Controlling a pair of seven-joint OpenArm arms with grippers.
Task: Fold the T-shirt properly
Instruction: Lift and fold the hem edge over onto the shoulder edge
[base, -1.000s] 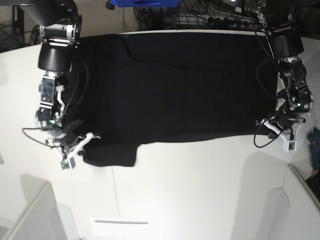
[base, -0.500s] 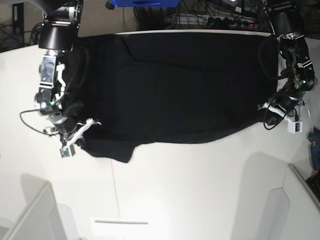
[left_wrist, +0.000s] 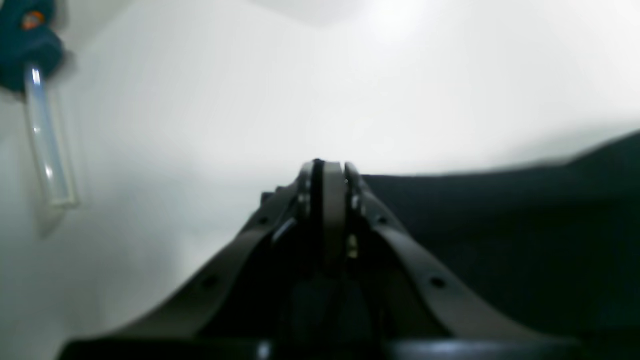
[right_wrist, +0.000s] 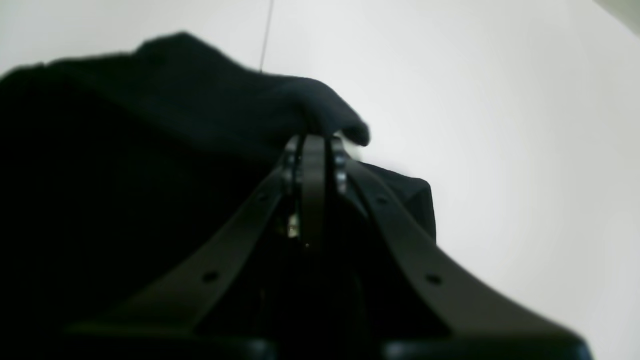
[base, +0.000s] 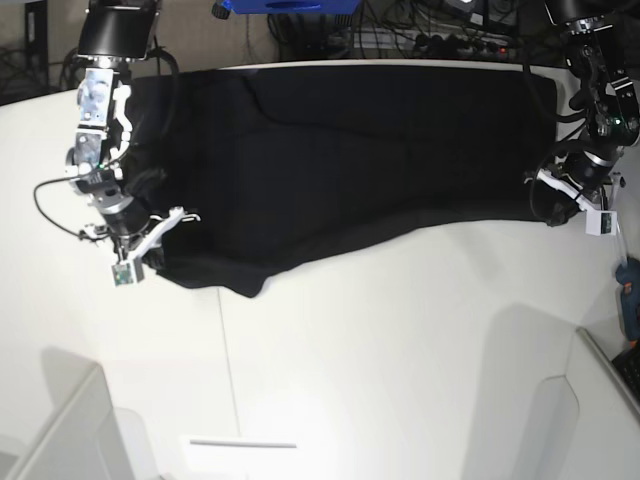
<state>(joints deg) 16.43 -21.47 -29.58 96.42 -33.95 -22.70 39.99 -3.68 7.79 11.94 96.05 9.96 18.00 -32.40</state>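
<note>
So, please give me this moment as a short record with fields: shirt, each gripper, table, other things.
shirt: black T-shirt, near edge lifted off the table, plain side up
left gripper: shut on T-shirt, at its edge
right gripper: shut on T-shirt, at its near corner
table: white, bare in front of the shirt
other: teal tool at the table's edge, beside the left arm

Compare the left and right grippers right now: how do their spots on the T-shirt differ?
In the base view the left gripper sits at the black T-shirt's right edge, the right gripper at its left edge. Cloth bunches above the right gripper's tips; beside the left gripper the shirt is held up off the table. Both have their jaws shut at the shirt's near hem, well above the white table.
</note>
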